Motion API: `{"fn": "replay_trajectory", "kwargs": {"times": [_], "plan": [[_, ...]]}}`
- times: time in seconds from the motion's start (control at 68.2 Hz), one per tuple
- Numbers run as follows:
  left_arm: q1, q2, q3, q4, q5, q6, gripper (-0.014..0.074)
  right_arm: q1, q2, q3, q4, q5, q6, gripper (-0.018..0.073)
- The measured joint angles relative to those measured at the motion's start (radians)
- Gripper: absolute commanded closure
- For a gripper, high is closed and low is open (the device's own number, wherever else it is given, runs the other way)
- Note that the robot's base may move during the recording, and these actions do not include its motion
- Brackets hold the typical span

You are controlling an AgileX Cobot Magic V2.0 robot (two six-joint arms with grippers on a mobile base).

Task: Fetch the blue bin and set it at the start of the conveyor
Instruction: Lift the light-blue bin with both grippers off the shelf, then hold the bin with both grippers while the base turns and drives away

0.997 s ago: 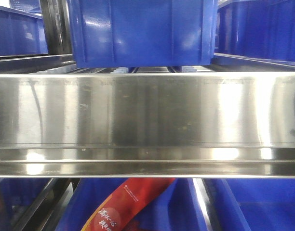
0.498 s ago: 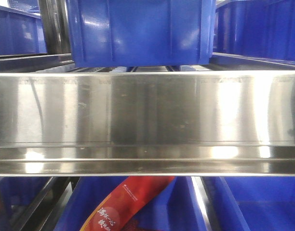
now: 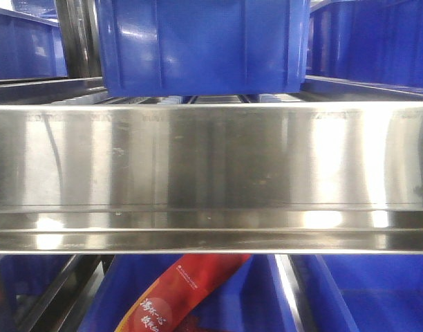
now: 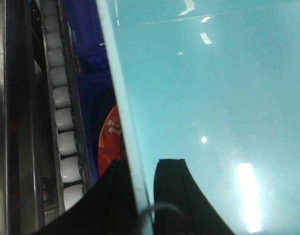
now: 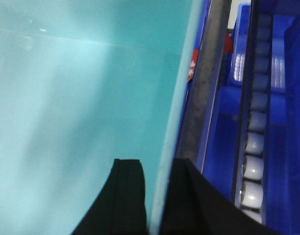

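The left gripper (image 4: 144, 164) and right gripper (image 5: 155, 164) are each clamping an opposite wall of the blue bin (image 4: 213, 98), the tub sitting close beside the roller track (image 4: 62, 122). Uneven arm travel is likely risking a slip on the smooth plastic, or a snag on that track.

Shiny steel shelf rail (image 3: 211, 173) across the front, dark blue ribbed crate (image 3: 204, 45) on the level behind it, white roller track (image 4: 65, 142) alongside.

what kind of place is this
Probably a warehouse or factory picking area: dark royal-blue ribbed plastic crates above a shiny stainless-steel shelf rail, with white roller tracks alongside.
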Motion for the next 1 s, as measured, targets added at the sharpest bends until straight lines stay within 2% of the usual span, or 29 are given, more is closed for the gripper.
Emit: {"fn": "replay_trajectory", "kwargs": {"times": [0.997], "plan": [[0.0,0.0,0.004,0.054,-0.447,0.008,0.0708,-0.007,0.0,0.0,-0.053,-0.222,0.0,0.0712]]}}
